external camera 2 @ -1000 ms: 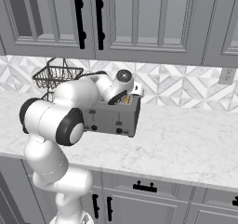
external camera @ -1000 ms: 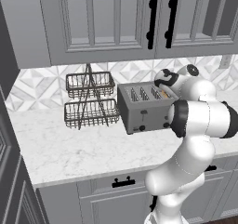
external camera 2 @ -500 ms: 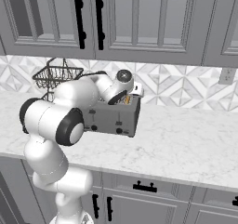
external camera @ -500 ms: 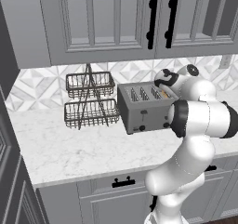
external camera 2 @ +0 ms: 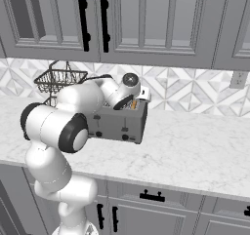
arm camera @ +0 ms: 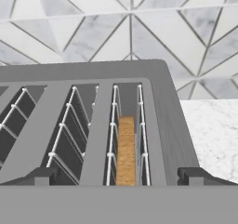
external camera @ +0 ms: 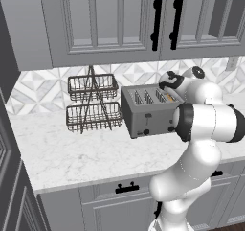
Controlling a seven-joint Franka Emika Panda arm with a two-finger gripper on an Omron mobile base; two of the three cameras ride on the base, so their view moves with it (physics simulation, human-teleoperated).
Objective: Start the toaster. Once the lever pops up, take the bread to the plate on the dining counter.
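Item: toaster on the table. We found the bread sunk in its rightmost slot, presumably for toasting. Our hand hovered above that slot, fingers spread, holding nothing.

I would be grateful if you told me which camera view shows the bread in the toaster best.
The hand view shows the bread best: it looks straight down into the toaster, where the slice stands edge-up in the rightmost slot between the wire guides. The left base view gives a small tan glimpse beside the arm; the right base view shows a sliver under the wrist.
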